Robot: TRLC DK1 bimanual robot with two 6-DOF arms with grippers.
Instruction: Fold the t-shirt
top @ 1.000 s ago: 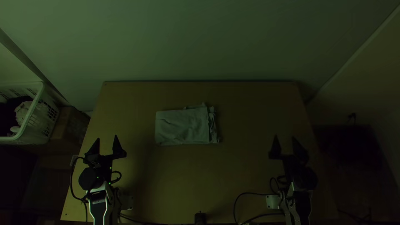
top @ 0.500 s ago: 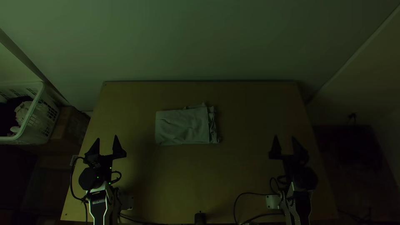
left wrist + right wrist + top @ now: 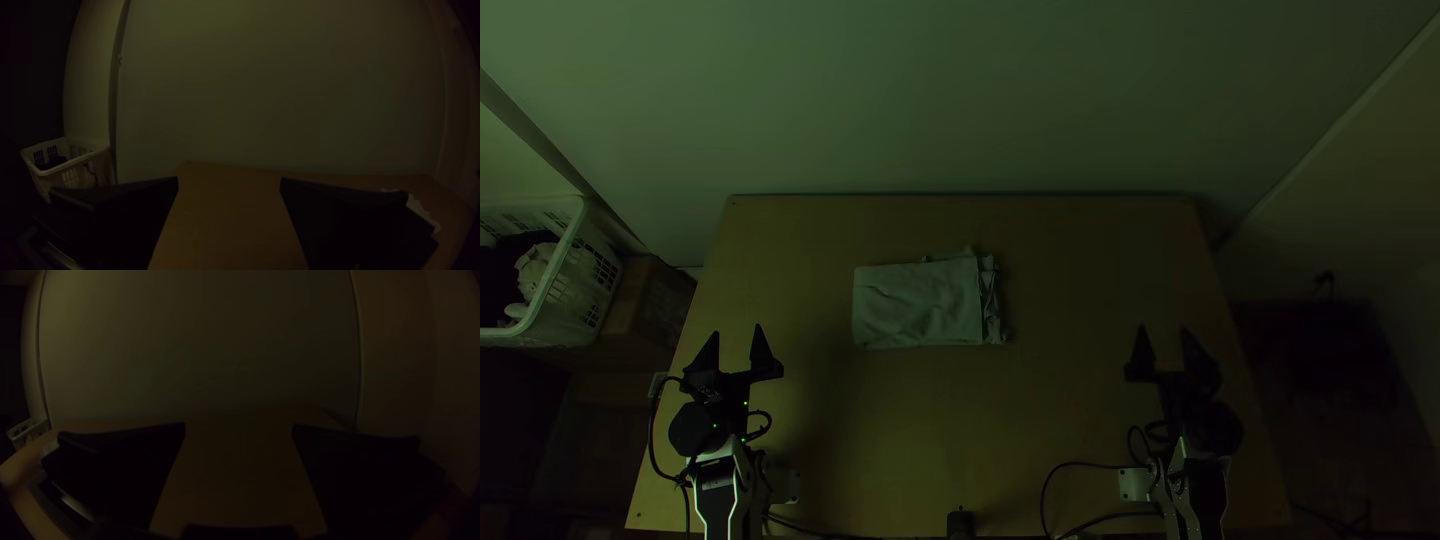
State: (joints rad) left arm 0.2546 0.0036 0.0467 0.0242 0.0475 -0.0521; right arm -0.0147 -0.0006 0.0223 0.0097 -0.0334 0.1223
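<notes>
The pale t-shirt [image 3: 918,305] lies folded into a flat rectangle left of the table's middle, with uneven layers along its right side and a bit of cloth jutting from its far edge. My left gripper [image 3: 737,335] stands open at the table's left side, nearer than the shirt and apart from it. My right gripper [image 3: 1164,338] is open at the right side, well away from the cloth. In the left wrist view, the left gripper [image 3: 229,182] has bare table between its fingers, and a strip of the shirt [image 3: 422,212] shows. The right wrist view has the right gripper [image 3: 239,429] open too.
The wooden table [image 3: 960,420] has bare wood around the shirt and between the arms. A white basket [image 3: 562,275] holding cloth stands off the left edge beside a box [image 3: 652,305]. Cables [image 3: 1100,464] and a small dark object [image 3: 960,523] lie at the near edge.
</notes>
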